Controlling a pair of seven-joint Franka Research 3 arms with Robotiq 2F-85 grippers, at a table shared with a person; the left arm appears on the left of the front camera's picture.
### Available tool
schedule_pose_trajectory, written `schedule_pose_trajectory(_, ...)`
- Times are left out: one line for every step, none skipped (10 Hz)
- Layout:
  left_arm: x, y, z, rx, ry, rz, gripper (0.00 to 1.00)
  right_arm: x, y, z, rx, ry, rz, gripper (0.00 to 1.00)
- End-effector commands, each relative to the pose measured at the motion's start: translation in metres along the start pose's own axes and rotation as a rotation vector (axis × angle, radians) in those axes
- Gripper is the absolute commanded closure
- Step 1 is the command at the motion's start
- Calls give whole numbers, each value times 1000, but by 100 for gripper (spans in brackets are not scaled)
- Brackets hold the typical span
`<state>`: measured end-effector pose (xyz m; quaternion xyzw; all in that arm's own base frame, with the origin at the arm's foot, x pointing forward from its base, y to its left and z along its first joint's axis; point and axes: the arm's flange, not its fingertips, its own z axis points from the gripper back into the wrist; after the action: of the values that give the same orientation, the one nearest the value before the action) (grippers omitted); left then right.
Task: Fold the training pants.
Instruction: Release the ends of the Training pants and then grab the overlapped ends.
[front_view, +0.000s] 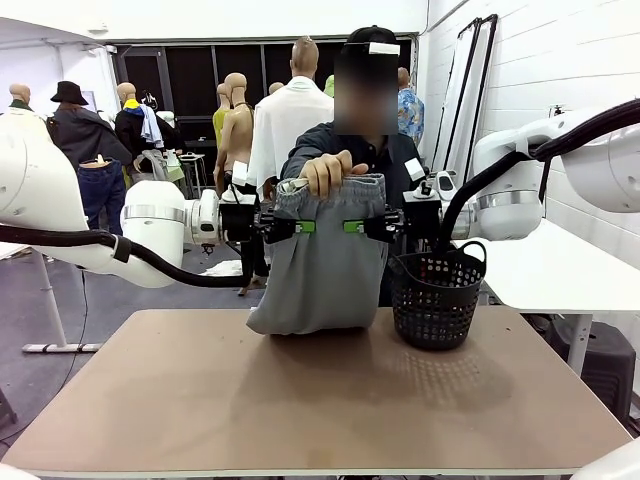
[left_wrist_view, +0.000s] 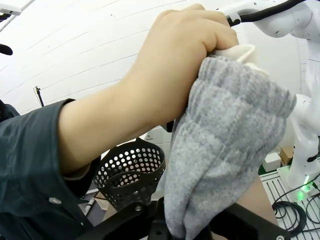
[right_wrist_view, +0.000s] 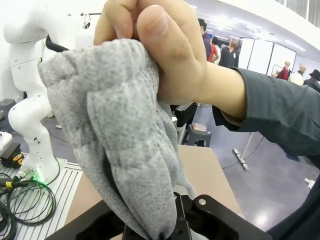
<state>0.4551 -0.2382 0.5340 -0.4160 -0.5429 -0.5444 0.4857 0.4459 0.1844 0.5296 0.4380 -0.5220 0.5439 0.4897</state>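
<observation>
The light grey training pants (front_view: 325, 262) hang bunched above the table, their lower end resting on the tabletop. A person's hand (front_view: 325, 172) grips the waistband from above. My left gripper (front_view: 290, 227) is shut on the left side of the pants just below the waistband. My right gripper (front_view: 365, 227) is shut on the right side at the same height. In the left wrist view the grey fabric (left_wrist_view: 225, 150) runs down between my fingers under the hand (left_wrist_view: 170, 75). The right wrist view shows the fabric (right_wrist_view: 125, 150) pinched between my fingers, the hand (right_wrist_view: 160, 45) above it.
A black mesh basket (front_view: 436, 295) stands on the brown table (front_view: 300, 410) just right of the pants, below my right arm. The person stands at the far edge. Free tabletop lies in front and to the left.
</observation>
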Motion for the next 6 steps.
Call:
schedule_pose_trajectory(2, -1, -1, -6, -6, -1, 100, 1, 2, 0, 3, -2, 16, 100)
schedule_pose_trajectory(2, -1, -1, -6, -6, -1, 100, 1, 2, 0, 3, -2, 16, 100)
schedule_pose_trajectory(2, -1, -1, -6, -6, -1, 100, 1, 2, 0, 3, -2, 16, 100)
schedule_pose_trajectory(2, -1, -1, -6, -6, -1, 100, 1, 2, 0, 3, -2, 16, 100)
schedule_pose_trajectory(2, -1, -1, -6, -6, -1, 100, 1, 2, 0, 3, -2, 16, 100)
schedule_pose_trajectory(2, -1, -1, -6, -6, -1, 100, 1, 2, 0, 3, -2, 16, 100)
